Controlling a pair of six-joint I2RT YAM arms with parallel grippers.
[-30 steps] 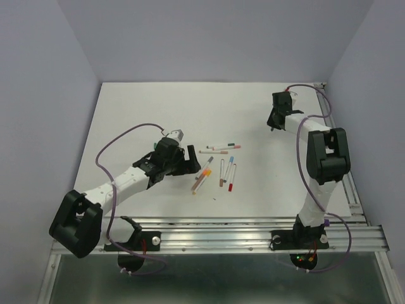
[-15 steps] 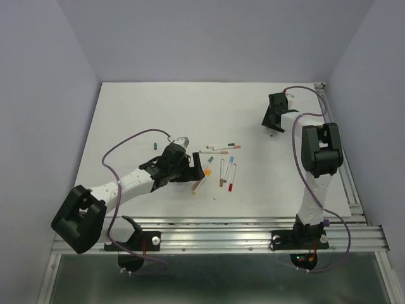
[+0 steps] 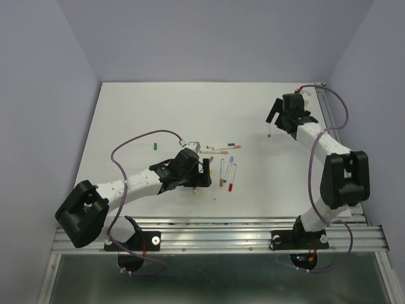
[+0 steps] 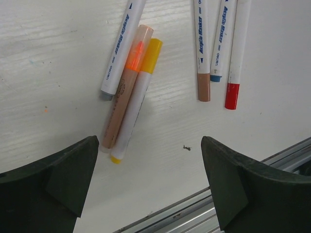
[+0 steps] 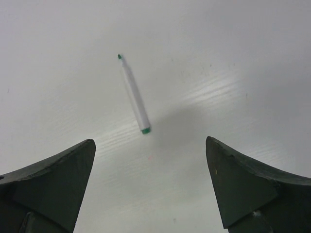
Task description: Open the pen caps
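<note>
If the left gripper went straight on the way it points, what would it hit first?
Probably the yellow-capped pen, lying against the orange pen between the left gripper's open fingers; depth is unclear, so it could land on table beside them.

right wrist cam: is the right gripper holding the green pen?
No, the right gripper has its jaws wide open, and the green pen sits well clear of both fingers, touched by neither.

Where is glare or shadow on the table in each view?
Left wrist view: bright sheen on the white table beside the yellow-capped white pen; the dark jaws show little detail. Right wrist view: faint grey shadow right of the green-tipped white pen. Top external view: even light.
</note>
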